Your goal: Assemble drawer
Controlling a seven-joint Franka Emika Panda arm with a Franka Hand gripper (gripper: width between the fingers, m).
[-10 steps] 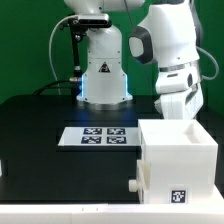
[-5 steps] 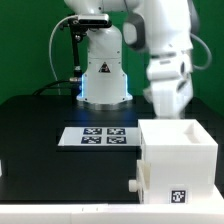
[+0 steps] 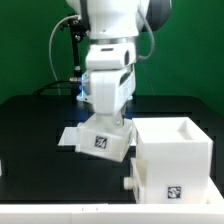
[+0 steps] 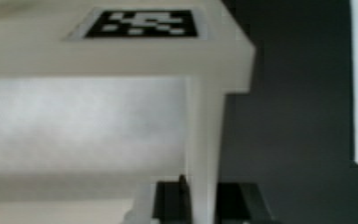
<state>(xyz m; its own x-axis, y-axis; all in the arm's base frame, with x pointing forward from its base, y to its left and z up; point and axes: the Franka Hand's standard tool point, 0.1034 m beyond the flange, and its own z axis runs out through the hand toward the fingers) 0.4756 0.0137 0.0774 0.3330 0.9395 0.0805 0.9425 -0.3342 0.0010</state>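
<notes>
On the exterior view's left, the marker board is lying flat on the black surface, and it is mostly hidden behind the part the arm is carrying. In the middle of that view the tray is hanging tilted above the surface, with one tag facing the camera, just beside the casing and a little to its left. The casing is standing upright on the surface at the exterior view's right, near the front edge, with its open top showing and a tag on its front wall.

The tray is looking like thin, stiff, matte plastic, so I judge it to be light and not fragile, but its smooth walls may be slipping or turning in a pinch grip. A thin upright wall seems the best place to take hold, and this is what the wrist view is showing: the gripper is closing narrowly on one thin wall of the tray, with a dark finger on each side of it. The casing is bulkier and probably heavier; its walls are also thin enough to pinch.
</notes>
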